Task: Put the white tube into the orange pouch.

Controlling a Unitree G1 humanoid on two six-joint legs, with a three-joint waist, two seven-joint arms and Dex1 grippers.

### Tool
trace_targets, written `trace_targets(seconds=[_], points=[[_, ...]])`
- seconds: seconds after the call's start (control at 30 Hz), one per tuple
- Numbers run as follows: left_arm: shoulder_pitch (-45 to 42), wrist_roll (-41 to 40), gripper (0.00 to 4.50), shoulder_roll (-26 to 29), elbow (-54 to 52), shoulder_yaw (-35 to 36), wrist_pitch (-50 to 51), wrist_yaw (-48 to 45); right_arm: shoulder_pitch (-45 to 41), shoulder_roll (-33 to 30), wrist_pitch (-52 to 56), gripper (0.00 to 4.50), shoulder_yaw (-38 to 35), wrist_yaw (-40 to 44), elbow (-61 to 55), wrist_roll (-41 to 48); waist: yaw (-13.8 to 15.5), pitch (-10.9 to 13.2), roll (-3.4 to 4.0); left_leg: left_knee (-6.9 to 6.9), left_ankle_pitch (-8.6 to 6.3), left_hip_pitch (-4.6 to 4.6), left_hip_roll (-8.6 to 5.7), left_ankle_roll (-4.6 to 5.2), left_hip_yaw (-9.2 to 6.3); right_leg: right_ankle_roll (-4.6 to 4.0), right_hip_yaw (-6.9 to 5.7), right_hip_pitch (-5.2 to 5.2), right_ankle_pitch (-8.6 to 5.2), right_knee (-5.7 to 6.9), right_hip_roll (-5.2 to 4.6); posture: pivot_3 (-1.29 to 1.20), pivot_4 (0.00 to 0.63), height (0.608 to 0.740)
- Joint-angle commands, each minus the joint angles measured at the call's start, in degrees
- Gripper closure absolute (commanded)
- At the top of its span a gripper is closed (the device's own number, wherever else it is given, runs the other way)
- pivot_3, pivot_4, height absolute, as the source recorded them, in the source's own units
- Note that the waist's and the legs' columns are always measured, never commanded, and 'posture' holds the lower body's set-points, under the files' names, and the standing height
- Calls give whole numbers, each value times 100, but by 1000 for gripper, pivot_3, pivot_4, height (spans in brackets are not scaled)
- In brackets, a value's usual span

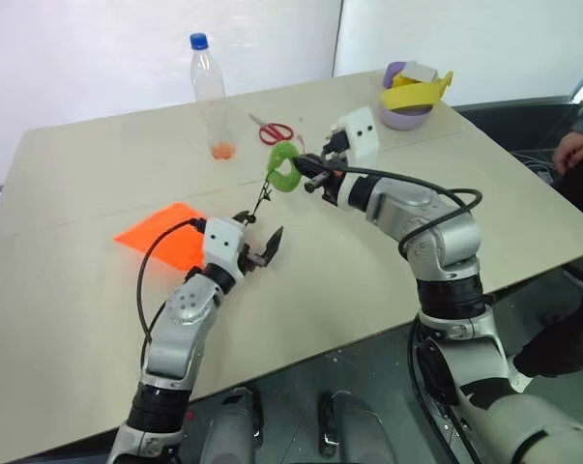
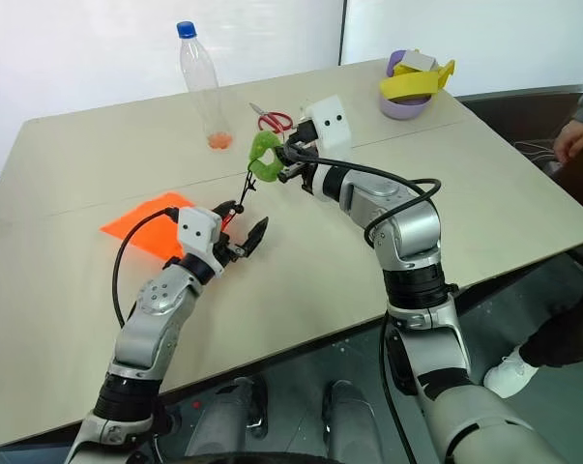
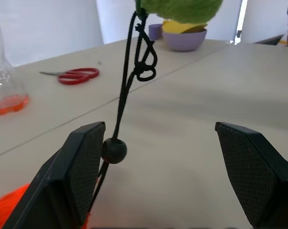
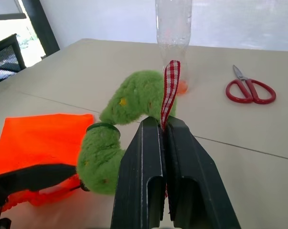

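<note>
Right gripper is clamped on the red-checked ribbon of the green tag, holding it up above the table. Left gripper has its fingers spread wide beside the black cord, gripping nothing. Orange pouch lies flat on the table just to the left of the left gripper; can't spot the white tube.

Neon-orange pouch, fuzzy green tag
</note>
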Motion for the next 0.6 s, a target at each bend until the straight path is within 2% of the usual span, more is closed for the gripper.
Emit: trace_targets(seconds=[0.03, 0.57, 0.6], points=[[-149, 139, 598, 9, 64, 103, -259, 150, -67, -18, -117, 4500, -7, 17, -205, 12, -3, 0, 0, 0, 0, 0, 0, 0, 0, 0, 0, 0, 0, 0, 0, 0, 150, 740], [-320, 393, 598, -31, 428, -121, -166, 191, -77, -9, -79, 4500, -35, -47, -268, 50, -3, 0, 0, -1, 3, -2, 0, 5, 0, -8, -2, -1, 6, -2, 0, 0, 150, 740], [-312, 395, 838, -40, 422, -117, -147, 206, -79, -15, -83, 4500, -33, -50, -264, 44, -2, 0, 0, -1, 0, -2, 0, 0, -1, -9, -2, -1, 6, -1, 0, 0, 150, 740]])
